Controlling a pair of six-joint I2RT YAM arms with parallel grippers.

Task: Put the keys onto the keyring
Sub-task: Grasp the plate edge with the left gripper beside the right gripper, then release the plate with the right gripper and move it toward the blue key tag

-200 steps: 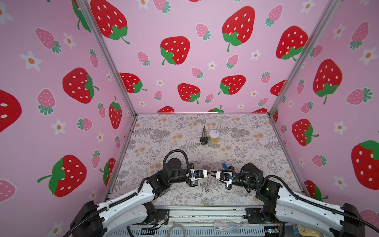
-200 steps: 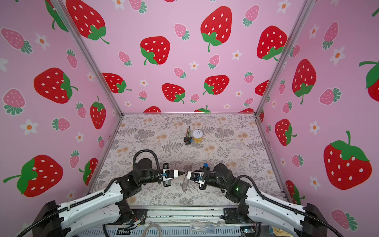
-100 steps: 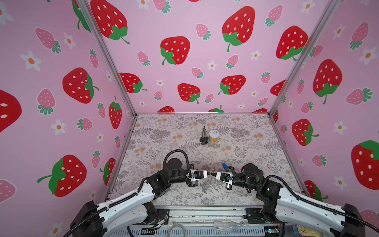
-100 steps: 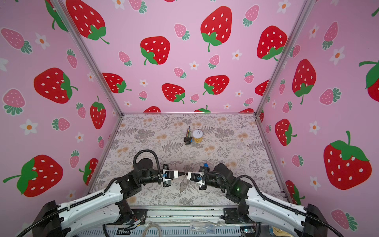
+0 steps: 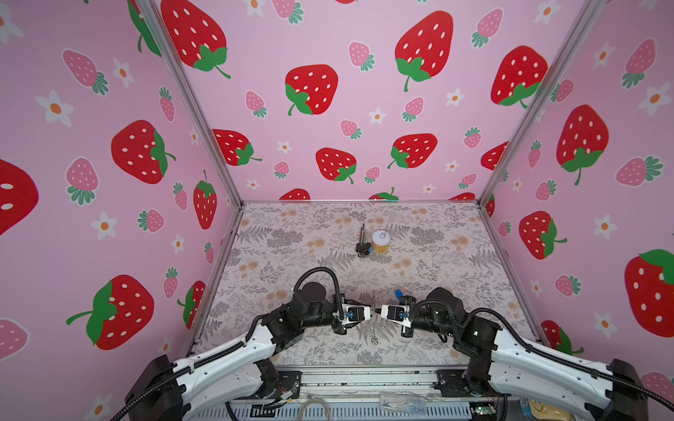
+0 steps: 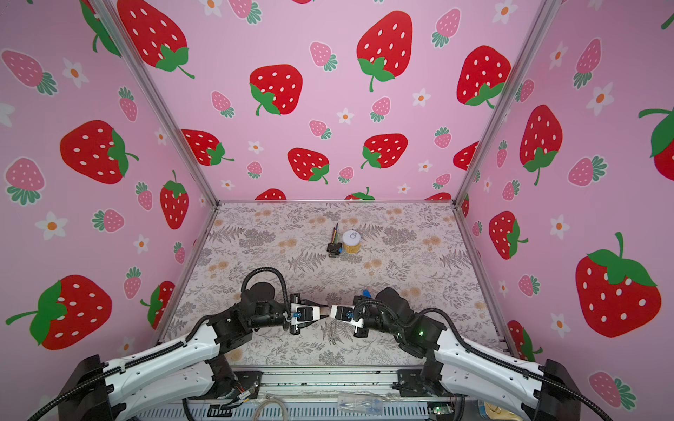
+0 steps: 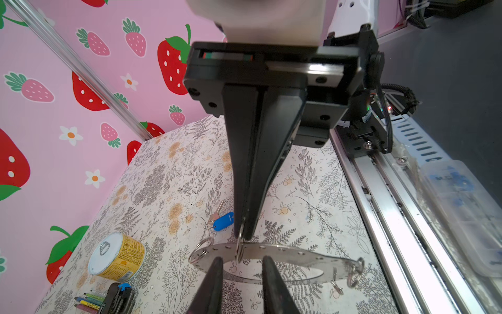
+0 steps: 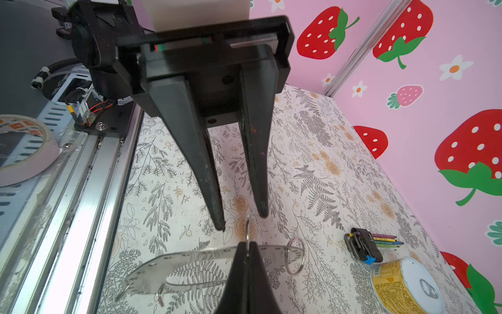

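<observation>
The keyring point(image 7: 288, 257) is a flat grey hoop with dotted holes, raised off the table between both grippers; in both top views it is a thin line point(image 5: 374, 326). My right gripper point(image 8: 246, 246) is shut on a small split ring point(image 7: 240, 246) threaded through the hoop's band. My left gripper point(image 7: 242, 259) faces it with its fingers point(image 8: 217, 206) apart on either side of that small ring, open and gripping nothing. The keys, a blue oval tag point(image 7: 223, 221) with a metal key, lie on the table behind the right gripper point(image 5: 379, 312), near its wrist point(image 6: 365, 292).
A yellow can with a white lid point(image 5: 381, 242) and a black clip with coloured sticks point(image 5: 362, 247) stand mid-table further back. More small rings hang on the hoop point(image 8: 294, 255). The metal rail point(image 7: 380, 206) runs along the table's near edge. Pink walls enclose three sides.
My left gripper's fingers have opened and let go of the small ring. My right gripper has closed on that ring. Both arms have stayed almost in place.
</observation>
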